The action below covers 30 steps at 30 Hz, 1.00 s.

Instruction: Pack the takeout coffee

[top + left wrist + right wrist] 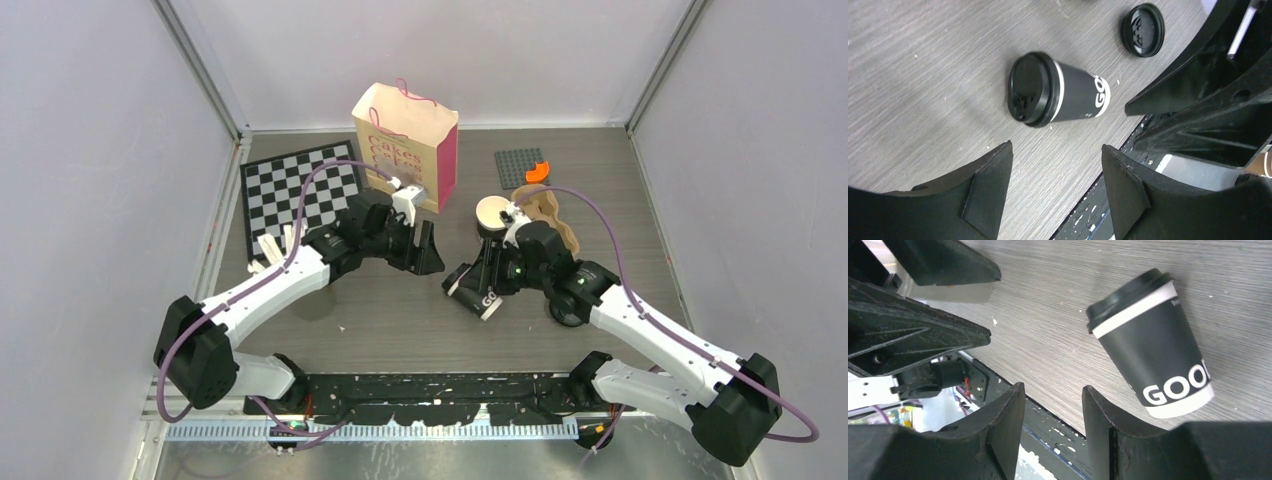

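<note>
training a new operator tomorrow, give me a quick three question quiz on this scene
1. True or false: the lidded coffee cup stands upright.
2. What lies loose on the table beyond that cup? A) black lid B) spoon C) straw
3. Fill in: the left tool and the right tool are both ____.
Key: 1 false, it lies on its side; 2 A; 3 open, nothing held.

Lidded black paper cup [1068, 97] lies sideways on the table [923, 60]; open white-lined paper cup [491, 211] stands upright; loose black plastic lid [1143, 30] lies flat nearby
</note>
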Each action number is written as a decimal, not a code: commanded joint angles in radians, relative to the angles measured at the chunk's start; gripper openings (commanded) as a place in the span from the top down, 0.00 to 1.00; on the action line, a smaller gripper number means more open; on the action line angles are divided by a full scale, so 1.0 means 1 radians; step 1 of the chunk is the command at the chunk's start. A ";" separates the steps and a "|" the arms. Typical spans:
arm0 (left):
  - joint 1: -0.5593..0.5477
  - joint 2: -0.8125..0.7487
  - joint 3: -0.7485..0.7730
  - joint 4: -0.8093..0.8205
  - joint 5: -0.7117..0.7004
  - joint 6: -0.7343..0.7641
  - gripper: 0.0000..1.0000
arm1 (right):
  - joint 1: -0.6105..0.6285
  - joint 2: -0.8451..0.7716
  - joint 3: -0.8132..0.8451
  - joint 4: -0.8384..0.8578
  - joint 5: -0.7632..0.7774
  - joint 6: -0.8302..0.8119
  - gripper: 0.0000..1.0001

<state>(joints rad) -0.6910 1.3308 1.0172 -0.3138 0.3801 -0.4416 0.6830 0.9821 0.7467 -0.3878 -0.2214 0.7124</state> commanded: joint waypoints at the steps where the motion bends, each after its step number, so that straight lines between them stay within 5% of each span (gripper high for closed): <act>1: 0.004 -0.017 -0.037 0.016 -0.010 -0.008 0.33 | -0.004 -0.003 0.038 -0.061 0.086 -0.053 0.49; 4: 0.004 0.009 -0.044 0.025 -0.018 -0.016 0.35 | -0.004 0.001 0.043 -0.100 0.130 -0.082 0.46; 7: 0.004 0.037 -0.049 0.045 -0.031 -0.027 0.36 | -0.005 0.012 0.045 -0.132 0.160 -0.160 0.31; 13: 0.009 0.077 -0.048 0.069 -0.072 -0.062 0.38 | -0.005 0.198 0.123 -0.137 0.268 -0.337 0.17; 30: 0.076 0.040 -0.074 0.012 -0.061 -0.111 0.40 | 0.023 0.406 0.104 -0.003 0.235 -0.476 0.15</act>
<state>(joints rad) -0.6220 1.4109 0.9569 -0.3061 0.3111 -0.5465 0.6930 1.3819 0.8623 -0.4488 0.0174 0.2615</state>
